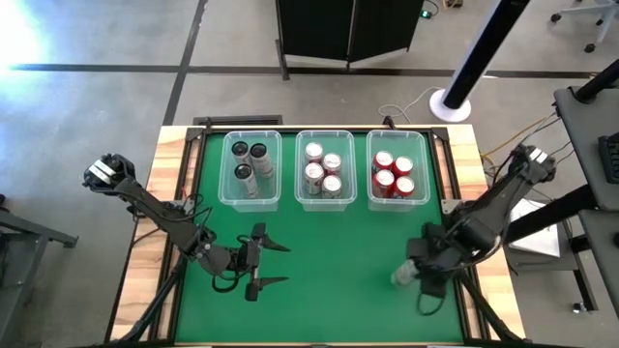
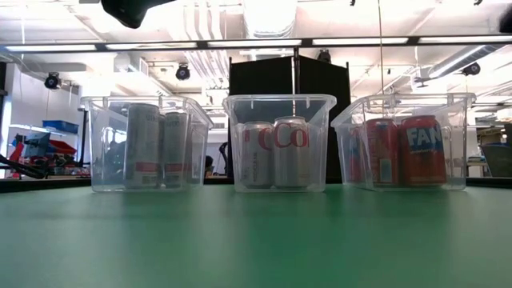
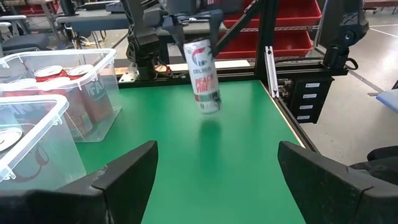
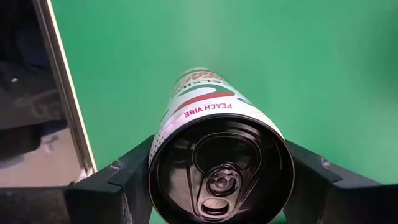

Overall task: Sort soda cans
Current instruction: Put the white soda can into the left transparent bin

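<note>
Three bins [image 1: 325, 200] in row behind; cans [image 1: 323, 170] inside.

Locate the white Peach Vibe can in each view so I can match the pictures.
High view: white can, lower right, in the right tool.
Low view: not in it.
Left wrist view: upper middle, lifted off the mat.
Right wrist view: centre, top facing the camera.
Shared landmark: green mat.

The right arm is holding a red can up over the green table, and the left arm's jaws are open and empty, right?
Not quite: the can is white, with red markings, as the left wrist view shows. The right gripper does hold it above the green table, and the left gripper is open and empty.
</note>
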